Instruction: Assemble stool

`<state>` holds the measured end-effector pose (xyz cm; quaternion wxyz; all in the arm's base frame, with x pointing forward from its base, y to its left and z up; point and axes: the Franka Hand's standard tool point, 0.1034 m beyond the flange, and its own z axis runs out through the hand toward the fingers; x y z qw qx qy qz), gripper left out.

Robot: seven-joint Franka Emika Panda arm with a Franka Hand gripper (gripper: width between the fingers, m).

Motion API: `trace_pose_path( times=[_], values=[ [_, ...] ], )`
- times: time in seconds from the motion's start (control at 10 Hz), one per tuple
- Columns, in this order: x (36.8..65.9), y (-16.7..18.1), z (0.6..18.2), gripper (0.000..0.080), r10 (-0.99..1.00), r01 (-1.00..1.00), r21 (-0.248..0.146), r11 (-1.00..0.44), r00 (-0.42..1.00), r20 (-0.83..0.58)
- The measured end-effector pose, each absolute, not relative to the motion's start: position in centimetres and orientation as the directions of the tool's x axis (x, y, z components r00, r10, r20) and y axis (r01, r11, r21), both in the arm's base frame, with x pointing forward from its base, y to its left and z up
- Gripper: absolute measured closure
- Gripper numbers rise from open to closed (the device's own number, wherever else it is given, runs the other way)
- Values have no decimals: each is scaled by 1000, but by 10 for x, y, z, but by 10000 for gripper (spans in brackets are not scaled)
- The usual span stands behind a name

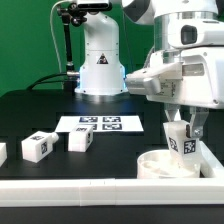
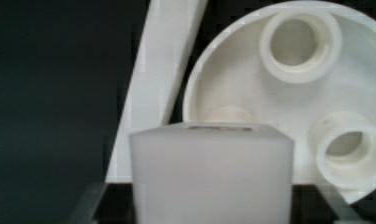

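A black table (image 1: 40,108) fills the scene under a green wall (image 1: 25,40). The marker board (image 1: 100,124) lies flat near the table's middle, showing black-and-white square tags. 1 long white border rail (image 1: 90,190) runs along the near edge, and the wrist view shows a white rail (image 2: 167,60) against the dark surface. A black stand (image 1: 66,45) with cables rises at the back

Arm (image 1: 186,72) bent low; gripper (image 1: 180,134) pointing down, clamped on leg (image 1: 179,142).
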<state>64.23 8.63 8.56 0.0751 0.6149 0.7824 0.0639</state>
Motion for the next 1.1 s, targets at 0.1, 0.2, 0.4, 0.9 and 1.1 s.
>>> trace_pose_path(
  times=[0.1,0.2,0.4,0.9,1.1],
  values=[
    [642,86,86,439,976,957,193,217,-214,-35],
    [642,86,86,439,986,966,194,168,-166,-26],
    [642,87,85,439,1000,980,200,12,-14,7],
    [641,94,84,439,882,867,164,-470,457,115],
    [639,99,79,448,804,794,129,-594,580,132]
  ],
)
